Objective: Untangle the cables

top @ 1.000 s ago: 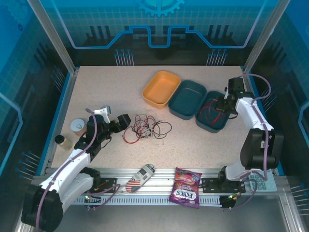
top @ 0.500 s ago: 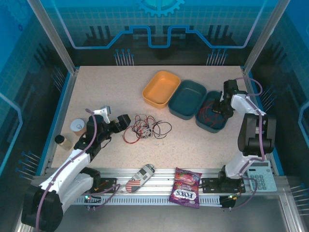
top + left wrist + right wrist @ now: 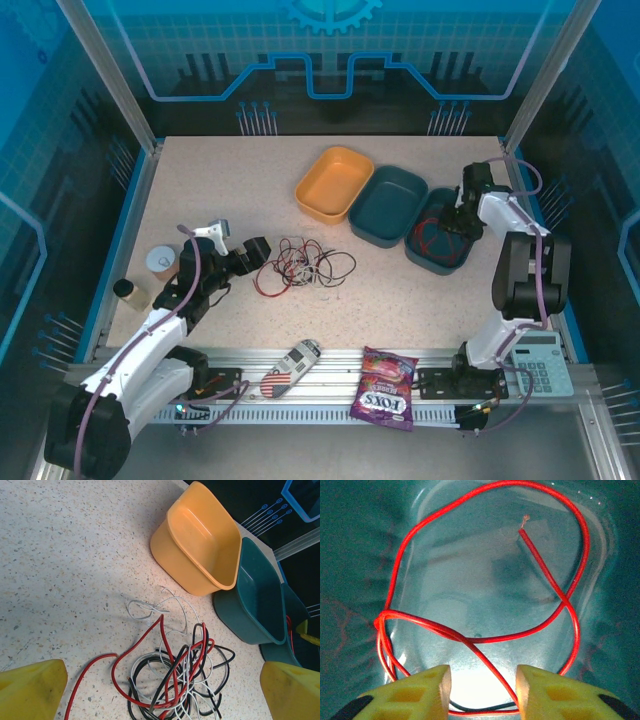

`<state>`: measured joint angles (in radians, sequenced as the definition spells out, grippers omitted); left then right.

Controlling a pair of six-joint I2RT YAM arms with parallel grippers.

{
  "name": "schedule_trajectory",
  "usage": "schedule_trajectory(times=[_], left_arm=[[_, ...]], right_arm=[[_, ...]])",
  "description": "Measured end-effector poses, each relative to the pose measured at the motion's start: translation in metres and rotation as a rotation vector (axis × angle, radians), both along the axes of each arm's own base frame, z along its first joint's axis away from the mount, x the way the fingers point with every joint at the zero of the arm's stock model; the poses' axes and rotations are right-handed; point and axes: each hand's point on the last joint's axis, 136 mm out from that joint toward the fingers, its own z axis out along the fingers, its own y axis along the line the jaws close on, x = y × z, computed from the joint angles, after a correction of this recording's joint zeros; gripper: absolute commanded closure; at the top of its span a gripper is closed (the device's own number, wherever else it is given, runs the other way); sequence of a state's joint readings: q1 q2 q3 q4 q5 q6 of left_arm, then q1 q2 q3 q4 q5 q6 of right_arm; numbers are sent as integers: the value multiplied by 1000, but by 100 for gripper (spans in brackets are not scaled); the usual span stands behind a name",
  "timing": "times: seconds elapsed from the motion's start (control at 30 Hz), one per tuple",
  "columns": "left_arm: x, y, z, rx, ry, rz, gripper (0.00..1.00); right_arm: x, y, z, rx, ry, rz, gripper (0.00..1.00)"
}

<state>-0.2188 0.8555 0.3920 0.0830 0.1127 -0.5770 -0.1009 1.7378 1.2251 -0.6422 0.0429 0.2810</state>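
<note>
where overhead blurred, my wrist camera caught a red cable [image 3: 542, 564] loose beneath the half-parted right gripper [image 3: 482, 680]; the left gripper [image 3: 162, 690] gaped empty.

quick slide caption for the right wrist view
Red cable looped in the teal bin beneath the open right gripper

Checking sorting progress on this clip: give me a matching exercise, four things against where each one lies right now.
Things:
1 lone red cable
2 cable tangle
3 orange tub
4 candy bag

Places:
A on the near rail
B inside the rightmost teal tub
C mid-table, knotted together
D far side of the table, empty

Pairs: 1-B, 2-C, 3-D, 4-A
</note>
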Motion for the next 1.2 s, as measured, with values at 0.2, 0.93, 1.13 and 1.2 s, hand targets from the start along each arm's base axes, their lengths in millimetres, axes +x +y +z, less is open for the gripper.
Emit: schedule_trajectory(times=[0.2,0.93,1.13,1.2], left_arm=[[0,0,0,0,0,0,1],[9,-8,-27,-21,168,-6,1],[20,-16,-33,-71,239,-6,13],[26,-20,-34,-86,262,-10,18]], right_arm=[[-3,0,33,-13,-79,0,52],[-65,189,149,100,-437,428,0],[-80,248,115,29,-373,569,0],[-82,262,104,-11,-353,600,0]])
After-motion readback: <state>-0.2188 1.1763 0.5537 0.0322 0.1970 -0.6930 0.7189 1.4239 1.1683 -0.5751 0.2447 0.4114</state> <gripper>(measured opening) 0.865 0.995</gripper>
